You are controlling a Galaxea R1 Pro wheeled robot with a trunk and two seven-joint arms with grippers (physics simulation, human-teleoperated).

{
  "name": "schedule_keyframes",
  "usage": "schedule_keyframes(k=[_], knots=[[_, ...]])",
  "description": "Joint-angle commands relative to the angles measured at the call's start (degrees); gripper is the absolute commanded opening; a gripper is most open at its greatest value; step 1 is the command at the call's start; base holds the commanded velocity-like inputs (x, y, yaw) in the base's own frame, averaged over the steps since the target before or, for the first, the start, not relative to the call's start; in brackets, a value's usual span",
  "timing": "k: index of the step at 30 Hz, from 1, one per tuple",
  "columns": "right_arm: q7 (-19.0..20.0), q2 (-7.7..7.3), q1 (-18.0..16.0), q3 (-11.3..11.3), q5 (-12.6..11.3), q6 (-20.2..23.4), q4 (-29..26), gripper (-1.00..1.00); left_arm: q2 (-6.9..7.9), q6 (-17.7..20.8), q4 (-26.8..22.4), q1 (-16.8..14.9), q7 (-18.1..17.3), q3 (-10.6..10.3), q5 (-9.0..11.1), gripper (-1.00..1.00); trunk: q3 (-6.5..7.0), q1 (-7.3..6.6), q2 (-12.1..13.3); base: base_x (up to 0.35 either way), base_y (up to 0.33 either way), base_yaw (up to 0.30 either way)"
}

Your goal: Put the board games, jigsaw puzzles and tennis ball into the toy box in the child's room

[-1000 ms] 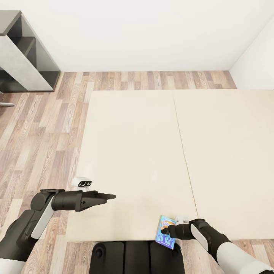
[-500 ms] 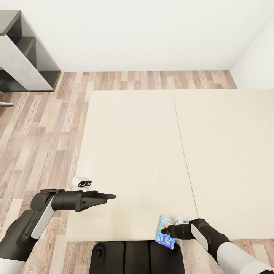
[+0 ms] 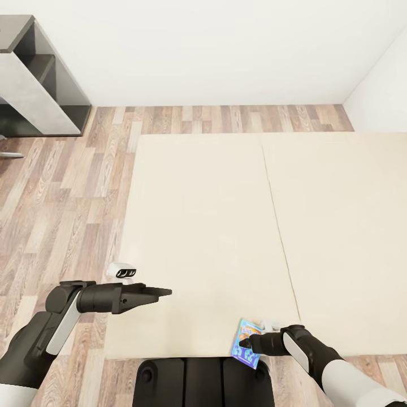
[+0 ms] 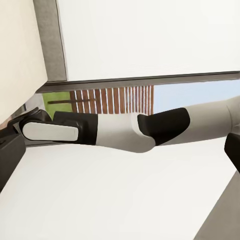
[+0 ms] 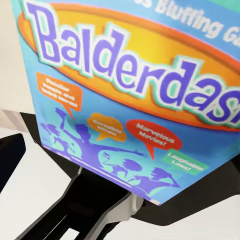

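Observation:
The bed [image 3: 215, 226] spreads its plain cream mattress across the middle of the head view. At its near edge, the light-blue board game [image 3: 246, 330] stands tilted on edge with my right gripper [image 3: 244, 342] shut on it. Up close, its lid [image 5: 130, 90] reads "Balderdash" in purple on an orange oval, with cartoon figures below. My left gripper [image 3: 164, 292] hovers over the bed's near left corner, pointing right, open and holding nothing. The toy box, the table and the other toys are out of view.
A grey open shelf unit [image 3: 34, 85] stands against the white wall at the back left. Wood-plank floor [image 3: 56, 198] runs along the bed's left and far sides. My dark base [image 3: 203, 381] sits right at the bed's near edge. My right arm [image 4: 125, 130] crosses the left wrist view.
The whole view has shifted slightly, so the bed sits a little further right. Both arms and the held board game keep their places.

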Motion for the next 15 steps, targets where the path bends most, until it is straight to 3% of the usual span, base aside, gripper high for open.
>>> schedule_keyframes(k=[1, 15], knots=[[0.1, -0.05, 0.0, 0.2, -0.1, 0.2, -0.1, 1.0, 0.05, 0.6, 0.0, 0.0, -0.1, -0.1, 0.1, 1.0, -0.06, 0.03, -0.1, 0.0, 0.019, 0.0], [0.1, -0.05, 0.0, 0.2, -0.1, 0.2, -0.2, 1.0, 0.05, 0.6, 0.0, 0.0, -0.1, -0.1, 0.1, 1.0, -0.06, 0.03, -0.1, 0.0, 0.055, 0.0]])
